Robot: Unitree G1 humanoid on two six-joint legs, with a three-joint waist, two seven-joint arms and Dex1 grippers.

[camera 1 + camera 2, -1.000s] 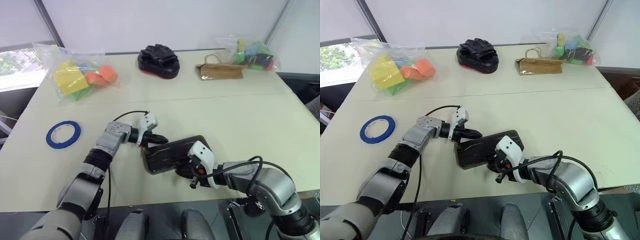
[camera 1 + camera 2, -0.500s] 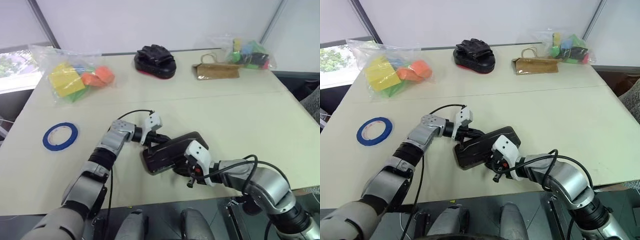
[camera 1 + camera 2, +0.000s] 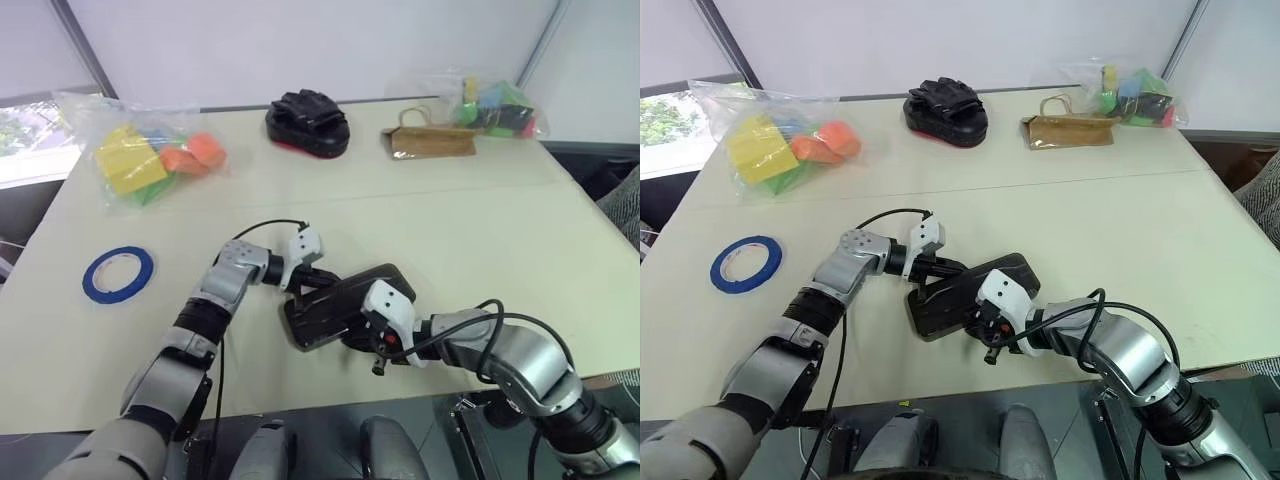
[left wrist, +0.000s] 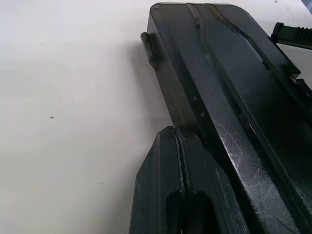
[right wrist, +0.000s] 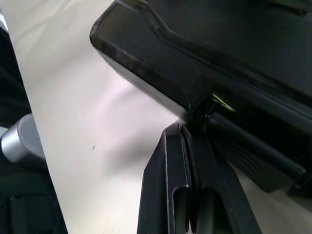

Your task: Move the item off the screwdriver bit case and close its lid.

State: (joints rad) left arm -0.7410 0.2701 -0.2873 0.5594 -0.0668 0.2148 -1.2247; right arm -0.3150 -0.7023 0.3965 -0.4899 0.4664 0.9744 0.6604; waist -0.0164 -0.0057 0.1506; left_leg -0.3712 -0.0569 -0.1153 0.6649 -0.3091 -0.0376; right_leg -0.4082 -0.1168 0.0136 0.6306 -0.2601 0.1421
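- The tray of the screwdriver bit case [image 3: 340, 308] is hard to make out under the dark lid [image 4: 234, 92].
- The case lies on the table [image 3: 480, 230], well in front of the black mitt [image 3: 307, 122].
- Left tool [image 3: 322, 278], fingers together, touches the lid's far left edge.
- Right tool [image 5: 187, 141], fingers together, presses the case's near edge.

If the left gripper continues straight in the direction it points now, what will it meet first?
Most likely the screwdriver bit case: the shut left gripper already points at its far left edge, just under the smoky lid. It looks to be touching or nearly so; depth is unclear.
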